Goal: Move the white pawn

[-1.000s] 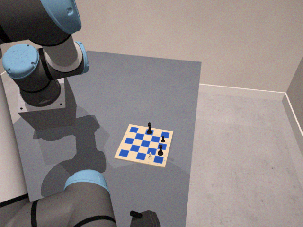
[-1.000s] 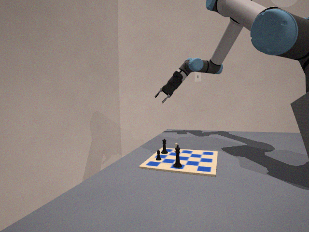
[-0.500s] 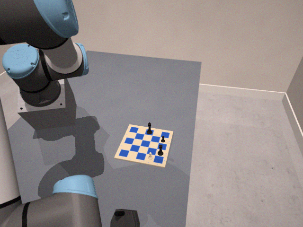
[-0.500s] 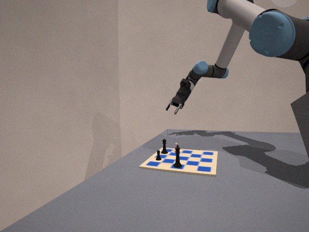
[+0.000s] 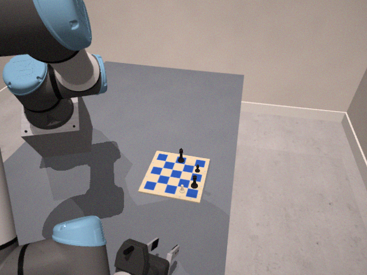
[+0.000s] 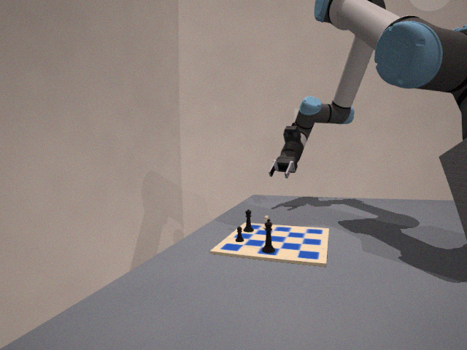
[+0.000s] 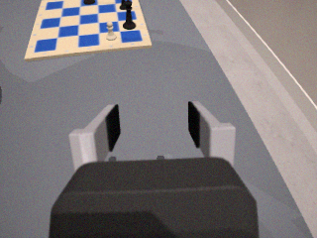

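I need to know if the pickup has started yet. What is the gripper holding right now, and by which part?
Nothing is held. The gripper is open with only air between its fingers, hanging above the table, apart from the white pawn on the board.

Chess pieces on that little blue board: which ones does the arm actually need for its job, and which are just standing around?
Part of the job:
- white pawn, still on its square
- chessboard, whose A1 square is the goal
- gripper, open, empty, well above the board

Just standing by, to stay put:
- black king
- black queen
- black pawn
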